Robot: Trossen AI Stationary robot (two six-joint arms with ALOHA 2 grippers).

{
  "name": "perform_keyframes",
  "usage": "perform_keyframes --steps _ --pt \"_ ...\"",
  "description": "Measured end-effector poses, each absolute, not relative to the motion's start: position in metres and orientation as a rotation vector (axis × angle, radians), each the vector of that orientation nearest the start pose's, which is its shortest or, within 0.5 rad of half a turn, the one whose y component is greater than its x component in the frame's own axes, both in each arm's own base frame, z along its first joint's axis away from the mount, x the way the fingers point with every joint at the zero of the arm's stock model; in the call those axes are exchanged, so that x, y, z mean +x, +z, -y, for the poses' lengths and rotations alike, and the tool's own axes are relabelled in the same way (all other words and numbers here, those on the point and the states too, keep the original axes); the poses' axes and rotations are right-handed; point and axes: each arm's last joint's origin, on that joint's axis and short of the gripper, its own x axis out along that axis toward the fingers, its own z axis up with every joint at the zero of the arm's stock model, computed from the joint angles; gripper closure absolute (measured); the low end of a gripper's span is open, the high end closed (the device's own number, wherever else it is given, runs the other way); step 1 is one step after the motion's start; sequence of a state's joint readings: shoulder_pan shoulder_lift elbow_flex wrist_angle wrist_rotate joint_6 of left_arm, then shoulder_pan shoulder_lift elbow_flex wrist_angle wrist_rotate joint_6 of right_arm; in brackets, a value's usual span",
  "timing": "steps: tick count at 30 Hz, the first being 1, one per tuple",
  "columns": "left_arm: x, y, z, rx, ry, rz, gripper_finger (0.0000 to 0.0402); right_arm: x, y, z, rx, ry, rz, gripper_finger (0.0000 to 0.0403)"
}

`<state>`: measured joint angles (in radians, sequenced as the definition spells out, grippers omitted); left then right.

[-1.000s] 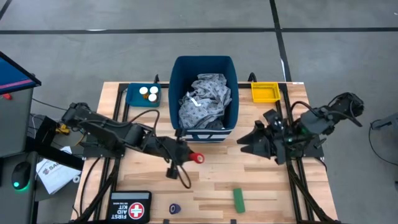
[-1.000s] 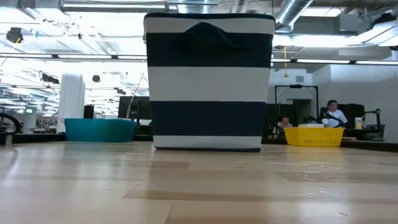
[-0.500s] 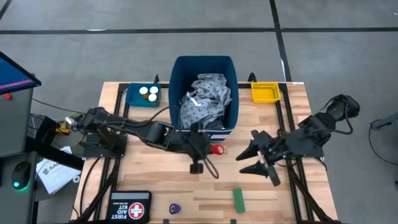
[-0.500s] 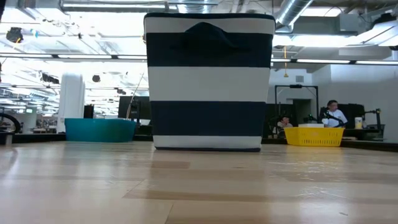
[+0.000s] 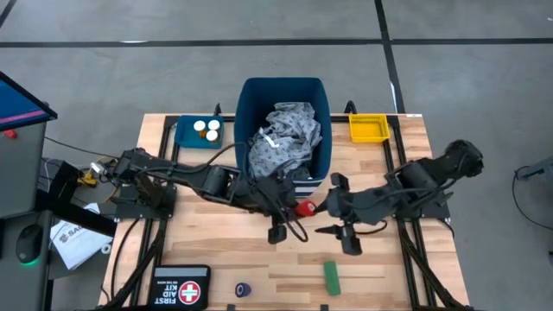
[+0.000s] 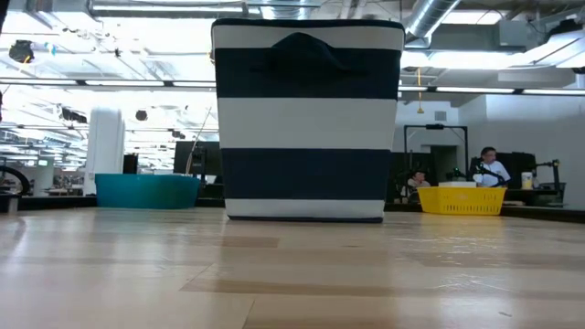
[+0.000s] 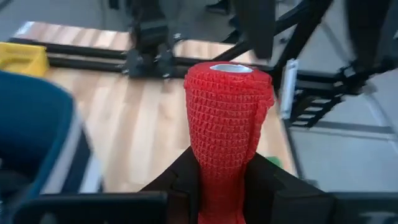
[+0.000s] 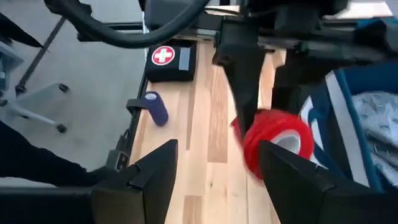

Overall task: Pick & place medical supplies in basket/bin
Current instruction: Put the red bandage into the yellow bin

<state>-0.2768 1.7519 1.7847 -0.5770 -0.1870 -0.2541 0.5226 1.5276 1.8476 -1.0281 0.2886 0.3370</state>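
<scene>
Now left tool [image 7: 217,186] clamps red cylinder [image 7: 228,124] upright.

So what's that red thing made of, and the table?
The red roll in the left tool looks like stretchy woven bandage: a matte mesh texture wound on a pale core. The table looks like light wood, with visible plank seams and grain.

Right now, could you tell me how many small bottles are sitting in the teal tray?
3: three small bottles clustered together in the teal tray left of the blue bin. The gown may hide more inside the bin.
</scene>
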Motion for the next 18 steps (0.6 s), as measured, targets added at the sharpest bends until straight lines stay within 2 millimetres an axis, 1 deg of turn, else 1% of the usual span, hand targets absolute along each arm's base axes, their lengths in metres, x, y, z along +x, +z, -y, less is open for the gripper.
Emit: perform_keyframes --steps 4,6,12,15,18 --pt "0.379 0.38 0.106 -0.207 -0.156 -0.569 0.0331 0.266 0.434 -0.145 -0.019 0.133 -0.693 0.0184" --pt "0.379 0.381 0.107 -0.236 -0.236 -0.587 0.0331 0.267 0.435 -0.147 -0.045 0.155 -0.69 0.0183" --pt "0.378 0.386 0.112 -0.346 -0.549 -0.605 0.0331 0.262 0.45 -0.154 -0.128 0.196 -0.598 0.0173" --pt "0.378 0.389 0.113 -0.367 -0.596 -0.585 0.0329 0.26 0.453 -0.158 -0.159 0.221 -0.567 0.0162" --pt "0.38 0.391 0.108 -0.387 -0.616 -0.57 0.0329 0.259 0.454 -0.163 -0.163 0.239 -0.553 0.0151"
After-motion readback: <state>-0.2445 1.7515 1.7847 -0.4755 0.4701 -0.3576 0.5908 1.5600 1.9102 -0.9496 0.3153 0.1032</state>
